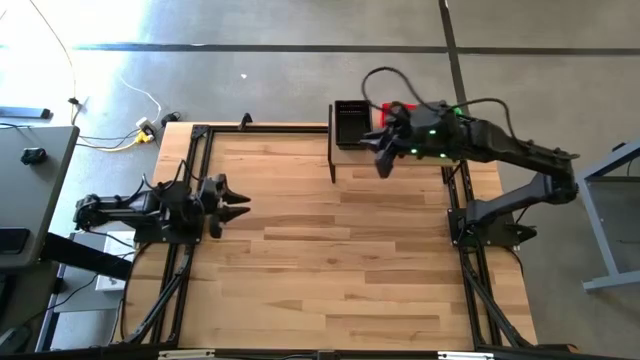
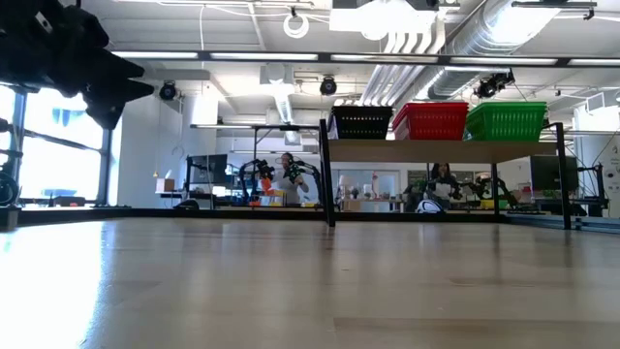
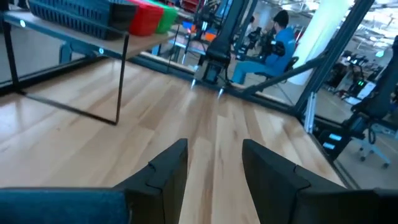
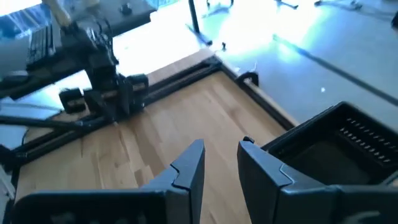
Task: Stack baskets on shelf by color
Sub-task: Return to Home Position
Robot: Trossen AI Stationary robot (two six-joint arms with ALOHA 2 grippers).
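Observation:
The shelf (image 2: 436,149) stands at the table's far right on black posts. Side by side on its board sit black baskets (image 2: 361,121), red baskets (image 2: 429,120) and green baskets (image 2: 506,120); how many are nested in each I cannot tell. My right gripper (image 1: 382,168) hangs high in front of the shelf, open and holding nothing, with the black basket (image 4: 336,149) just beside it. My left gripper (image 1: 243,200) is drawn back at the table's left side, pointing nearly level across the table. It is open (image 3: 214,146) with nothing between its fingers.
The wooden tabletop (image 1: 340,260) spreads between the two arms. Black frame rails (image 1: 185,250) run along its left and right sides. Under the shelf there is a gap between its posts (image 2: 329,184). People sit at desks in the room beyond the table.

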